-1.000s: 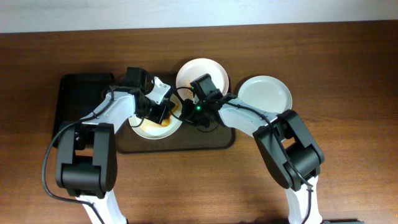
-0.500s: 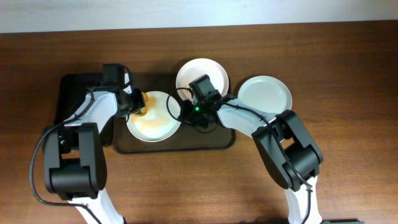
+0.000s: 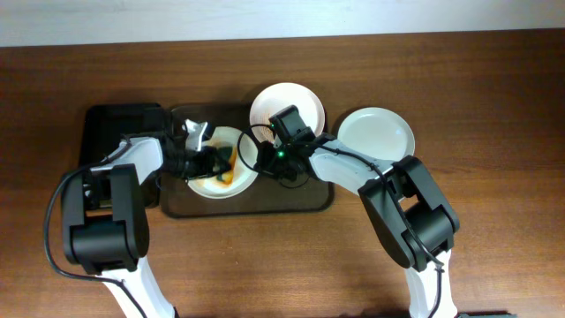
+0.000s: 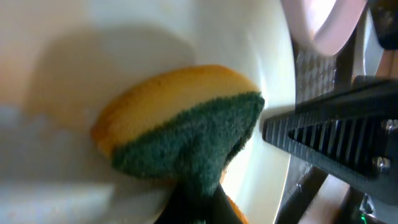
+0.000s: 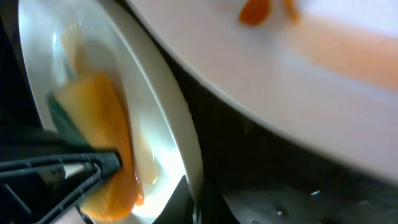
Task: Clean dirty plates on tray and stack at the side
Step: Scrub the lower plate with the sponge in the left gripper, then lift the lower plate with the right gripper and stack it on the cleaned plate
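Observation:
A white plate (image 3: 240,146) with orange smears lies on the dark brown tray (image 3: 265,205). My left gripper (image 3: 212,161) is shut on a yellow and green sponge (image 3: 226,175) and presses it onto this plate. The left wrist view shows the sponge (image 4: 186,130) against the plate's inside (image 4: 124,37). My right gripper (image 3: 263,164) is shut on the plate's right rim (image 5: 163,93). A second plate (image 3: 287,104) with orange smears (image 5: 255,12) sits at the tray's back edge. A third, clean-looking plate (image 3: 377,132) lies on the table right of the tray.
A smaller black tray (image 3: 115,128) lies to the left of the brown tray, under my left arm. The wooden table (image 3: 494,177) extends to the right and front. A pale wall edge runs along the back.
My left gripper swept the sponge from the plate's right side to its left edge and back to the middle. The right gripper and the plates have stayed put.

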You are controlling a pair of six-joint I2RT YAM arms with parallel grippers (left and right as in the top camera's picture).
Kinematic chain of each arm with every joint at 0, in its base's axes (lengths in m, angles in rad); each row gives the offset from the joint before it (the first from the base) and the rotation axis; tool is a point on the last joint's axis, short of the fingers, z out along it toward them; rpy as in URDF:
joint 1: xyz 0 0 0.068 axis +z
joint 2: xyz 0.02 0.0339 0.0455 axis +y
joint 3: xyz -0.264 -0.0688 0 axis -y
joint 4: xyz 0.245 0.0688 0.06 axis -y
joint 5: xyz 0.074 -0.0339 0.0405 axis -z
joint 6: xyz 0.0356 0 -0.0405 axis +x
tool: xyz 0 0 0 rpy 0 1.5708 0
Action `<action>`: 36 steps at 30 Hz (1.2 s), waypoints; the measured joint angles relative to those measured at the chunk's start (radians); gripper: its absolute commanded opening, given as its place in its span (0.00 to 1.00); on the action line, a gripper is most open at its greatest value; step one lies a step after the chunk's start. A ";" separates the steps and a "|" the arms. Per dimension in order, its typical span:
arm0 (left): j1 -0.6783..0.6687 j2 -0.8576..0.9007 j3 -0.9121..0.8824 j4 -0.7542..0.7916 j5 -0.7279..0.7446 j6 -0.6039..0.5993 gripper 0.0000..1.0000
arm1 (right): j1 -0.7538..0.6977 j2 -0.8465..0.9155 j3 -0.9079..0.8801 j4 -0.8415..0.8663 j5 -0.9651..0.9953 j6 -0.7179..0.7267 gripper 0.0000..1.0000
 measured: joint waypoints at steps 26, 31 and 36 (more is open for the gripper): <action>-0.166 0.072 0.660 -0.565 -0.666 -0.281 0.01 | 0.002 0.004 0.000 -0.011 -0.021 -0.026 0.04; -0.165 0.072 0.755 -0.562 -0.669 -0.273 0.01 | 0.001 -0.002 0.000 -0.054 -0.029 -0.066 0.04; -0.165 0.072 0.755 -0.565 -0.703 -0.270 0.01 | 0.001 -0.146 -0.018 -0.251 0.120 -0.166 0.04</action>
